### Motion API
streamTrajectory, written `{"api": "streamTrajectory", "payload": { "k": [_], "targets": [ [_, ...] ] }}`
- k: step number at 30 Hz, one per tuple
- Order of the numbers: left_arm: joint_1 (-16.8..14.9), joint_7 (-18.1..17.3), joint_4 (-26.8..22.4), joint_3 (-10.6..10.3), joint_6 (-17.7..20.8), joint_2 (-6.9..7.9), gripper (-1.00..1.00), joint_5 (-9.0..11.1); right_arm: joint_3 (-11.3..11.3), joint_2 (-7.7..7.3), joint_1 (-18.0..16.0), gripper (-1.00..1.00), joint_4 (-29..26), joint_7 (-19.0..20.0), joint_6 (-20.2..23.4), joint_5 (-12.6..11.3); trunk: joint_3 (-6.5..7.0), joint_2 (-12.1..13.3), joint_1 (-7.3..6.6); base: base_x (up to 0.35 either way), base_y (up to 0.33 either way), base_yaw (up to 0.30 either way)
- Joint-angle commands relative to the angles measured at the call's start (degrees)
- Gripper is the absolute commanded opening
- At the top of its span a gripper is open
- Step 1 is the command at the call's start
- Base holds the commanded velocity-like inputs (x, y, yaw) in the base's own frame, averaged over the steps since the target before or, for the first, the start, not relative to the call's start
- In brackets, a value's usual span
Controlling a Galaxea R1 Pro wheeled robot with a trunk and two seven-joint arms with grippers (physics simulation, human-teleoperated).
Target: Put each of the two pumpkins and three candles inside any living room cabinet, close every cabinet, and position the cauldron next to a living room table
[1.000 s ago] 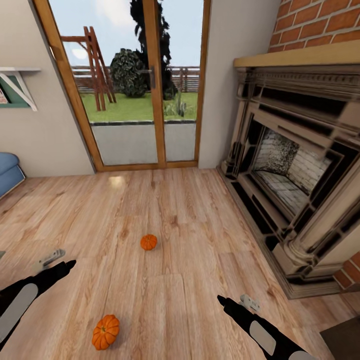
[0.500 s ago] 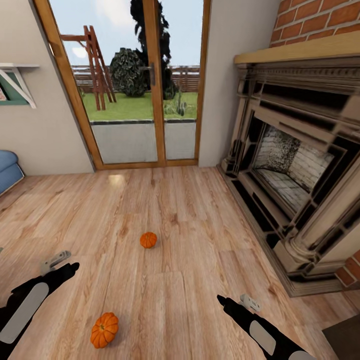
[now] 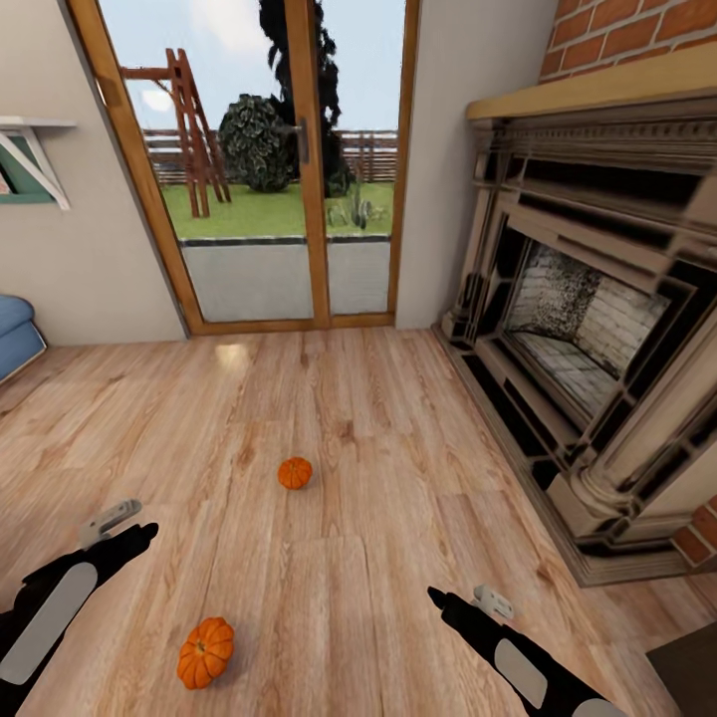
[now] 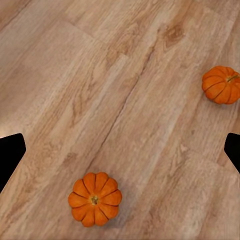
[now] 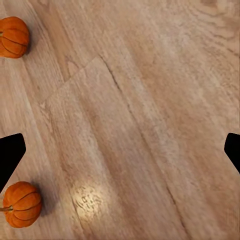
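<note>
Left gripper point(image 3: 121, 520): my fingers are hanging apart, gripping nothing.
Near pumpkin point(image 3: 205, 652): sitting on the wood floor point(image 3: 378, 418), beside my left arm.
Far pumpkin point(image 3: 294, 473): sitting mid-floor, unstowed.
Right gripper point(image 3: 468, 600): fingers spread, empty.
Progress: I'm judging nothing stowed yet.

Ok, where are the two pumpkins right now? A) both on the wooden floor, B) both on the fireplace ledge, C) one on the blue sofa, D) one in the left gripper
A: the near pumpkin and the far pumpkin both sit apart on the bare wooden floor, with neither gripper touching them.
</note>
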Motion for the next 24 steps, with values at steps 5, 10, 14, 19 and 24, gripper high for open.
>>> {"api": "streamTrajectory", "payload": {
  "k": [5,10,14,19,24],
  "targets": [
    [-0.04,0.54,-0.08,-0.14,-0.01,0.06,1.0,0.53,0.3,0.0,-0.03,1.0,-0.08,0.26,0.13,-0.47,-0.95,-2.04,1.1,0.0,0.0,0.0],
    [-0.04,0.43,-0.03,-0.14,-0.01,0.11,1.0,0.57,1.02,-0.07,-0.03,1.0,-0.73,2.73,0.27,-0.05,-1.85,-4.05,2.2,0.0,0.0,0.0],
    [-0.04,0.21,0.0,-0.14,0.01,0.14,1.0,0.84,4.05,-0.08,-0.03,1.0,-4.77,5.38,1.77,1.52,-2.57,-5.65,3.07,0.0,0.0,0.0],
    [-0.04,0.02,0.08,-0.01,0.47,0.29,1.0,1.11,7.5,-0.09,-0.03,1.0,-13.41,6.16,10.91,2.33,-3.46,-7.66,4.17,0.0,0.0,0.0],
    [-0.04,-0.13,0.09,0.09,1.45,0.39,1.0,1.14,7.75,0.0,-0.23,1.0,-17.67,6.17,13.98,2.36,-4.36,-9.66,5.27,0.0,0.0,0.0]
  ]
}}
